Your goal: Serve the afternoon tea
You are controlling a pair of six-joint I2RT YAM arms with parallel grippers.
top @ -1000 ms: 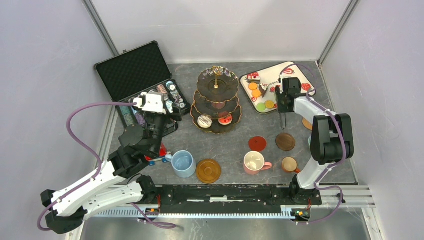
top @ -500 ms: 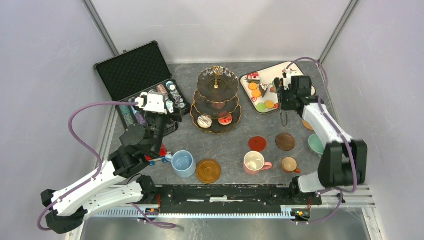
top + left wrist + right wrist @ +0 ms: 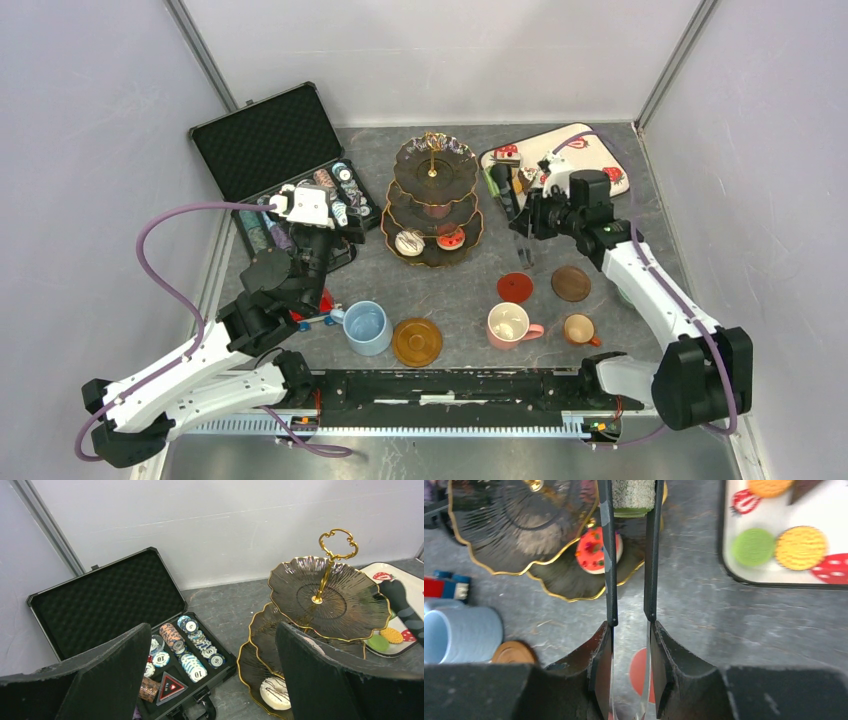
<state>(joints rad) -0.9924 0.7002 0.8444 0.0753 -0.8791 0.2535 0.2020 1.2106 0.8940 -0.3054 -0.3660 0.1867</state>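
- Currently the right gripper [image 3: 630, 630] pinches black tongs [image 3: 610, 555], whose tips clamp a small cake [image 3: 634, 497] beside the tiered stand [image 3: 499, 535].
- Left gripper [image 3: 212, 630] fingers spread wide near the chip case [image 3: 110, 600].

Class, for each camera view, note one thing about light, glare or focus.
Top external view: even, diffuse light, only soft shadows round the stand. Left wrist view: left end effector looms dark and soft near the lens; the stand's gold rim glints. Right wrist view: right end effector is a near-black silhouette; the green macaron looks slightly soft.
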